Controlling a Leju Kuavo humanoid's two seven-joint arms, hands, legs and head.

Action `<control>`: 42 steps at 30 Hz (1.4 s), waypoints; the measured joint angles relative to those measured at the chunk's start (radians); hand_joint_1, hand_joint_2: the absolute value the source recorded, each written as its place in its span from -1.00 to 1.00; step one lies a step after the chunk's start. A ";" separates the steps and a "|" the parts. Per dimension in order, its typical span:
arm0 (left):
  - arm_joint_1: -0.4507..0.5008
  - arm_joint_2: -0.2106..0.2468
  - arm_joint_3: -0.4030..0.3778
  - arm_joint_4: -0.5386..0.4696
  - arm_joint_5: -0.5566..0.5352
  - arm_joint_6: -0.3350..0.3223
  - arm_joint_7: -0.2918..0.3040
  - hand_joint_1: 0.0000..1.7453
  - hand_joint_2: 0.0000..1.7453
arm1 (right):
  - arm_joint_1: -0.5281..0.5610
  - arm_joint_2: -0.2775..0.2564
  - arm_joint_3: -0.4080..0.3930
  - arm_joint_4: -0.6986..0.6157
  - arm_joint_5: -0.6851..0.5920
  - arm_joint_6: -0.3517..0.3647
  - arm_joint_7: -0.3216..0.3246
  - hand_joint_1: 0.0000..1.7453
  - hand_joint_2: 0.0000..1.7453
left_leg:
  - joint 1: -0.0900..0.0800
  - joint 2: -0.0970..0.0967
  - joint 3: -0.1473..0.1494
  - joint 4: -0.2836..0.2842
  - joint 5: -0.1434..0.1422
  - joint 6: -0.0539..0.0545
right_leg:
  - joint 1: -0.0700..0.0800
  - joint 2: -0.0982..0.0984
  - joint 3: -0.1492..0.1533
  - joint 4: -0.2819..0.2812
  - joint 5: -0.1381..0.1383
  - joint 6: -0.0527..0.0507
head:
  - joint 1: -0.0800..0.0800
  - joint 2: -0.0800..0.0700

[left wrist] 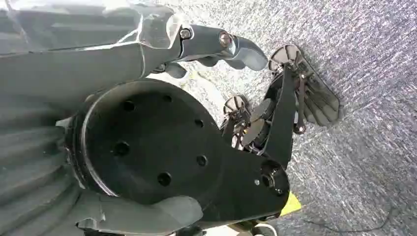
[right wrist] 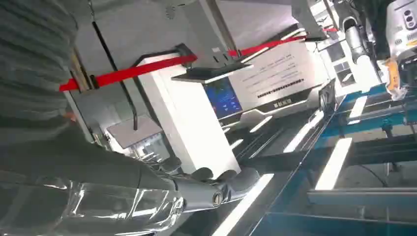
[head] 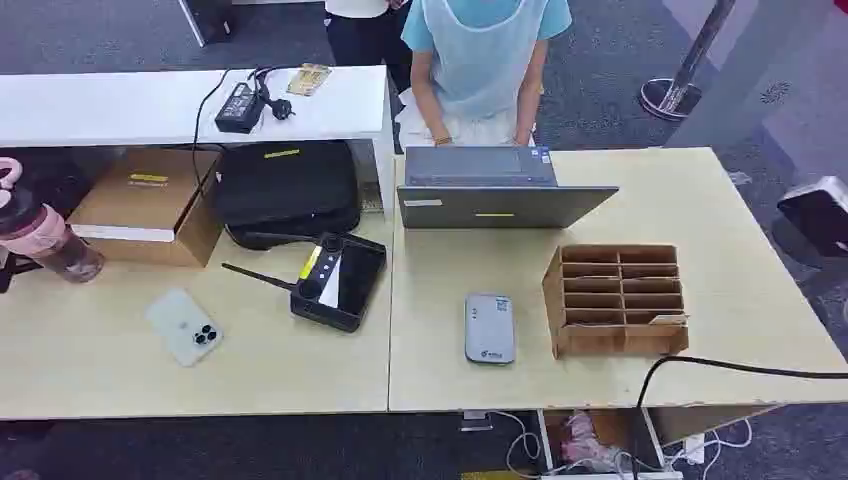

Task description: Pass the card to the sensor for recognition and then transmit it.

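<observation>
The left hand (left wrist: pixel 216 46) hangs over carpet, fingers slightly curled, holding nothing. The right hand (right wrist: pixel 216 184) likewise grips nothing (thumb extended). A card (head: pixel 668 320) rests in the cardboard organizer (head: pixel 618 300), well apart from both hands' fingers, beside the grey sensor (head: pixel 489 328).

An office-like reception or demo area: grey carpet (head: pixel 120 35), a wooden surface (head: pixel 700 200) carrying a laptop (head: pixel 495 190), and a red barrier belt (right wrist: pixel 147 69).
</observation>
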State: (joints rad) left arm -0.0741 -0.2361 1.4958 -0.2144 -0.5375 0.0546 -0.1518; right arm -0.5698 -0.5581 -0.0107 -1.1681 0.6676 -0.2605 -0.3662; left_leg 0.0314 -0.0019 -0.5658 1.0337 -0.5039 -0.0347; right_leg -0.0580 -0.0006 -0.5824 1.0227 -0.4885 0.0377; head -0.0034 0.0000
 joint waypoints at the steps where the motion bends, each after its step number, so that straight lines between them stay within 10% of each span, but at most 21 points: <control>1: 0.000 0.000 -0.002 0.000 0.000 0.000 0.000 -1.00 1.00 | 0.001 0.000 0.000 0.000 0.000 0.000 0.000 -1.00 1.00 | 0.000 0.000 0.000 0.000 0.000 0.000 | 0.000 0.000 0.000 0.000 0.000 0.000 | 0.000 0.000; 18: -0.001 0.000 -0.011 0.000 0.002 0.009 0.005 -1.00 1.00 | -0.017 0.035 0.004 -0.008 0.024 0.002 -0.016 -1.00 1.00 | 0.000 0.000 -0.001 0.000 0.000 0.000 | 0.000 0.000 0.000 0.001 0.000 0.000 | 0.000 0.000; 42: -0.001 0.013 -0.044 0.000 -0.030 -0.024 0.028 -1.00 1.00 | -0.220 0.197 0.214 0.079 0.150 0.019 0.066 -1.00 1.00 | 0.000 0.000 -0.001 0.000 0.000 0.000 | 0.000 0.000 0.000 0.001 0.000 0.000 | 0.000 0.000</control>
State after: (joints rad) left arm -0.0754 -0.2235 1.4519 -0.2144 -0.5676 0.0309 -0.1236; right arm -0.7902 -0.3613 0.2029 -1.0888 0.8175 -0.2419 -0.3006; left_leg 0.0317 -0.0021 -0.5667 1.0333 -0.5037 -0.0349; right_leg -0.0579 -0.0008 -0.5822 1.0237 -0.4885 0.0377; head -0.0031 0.0000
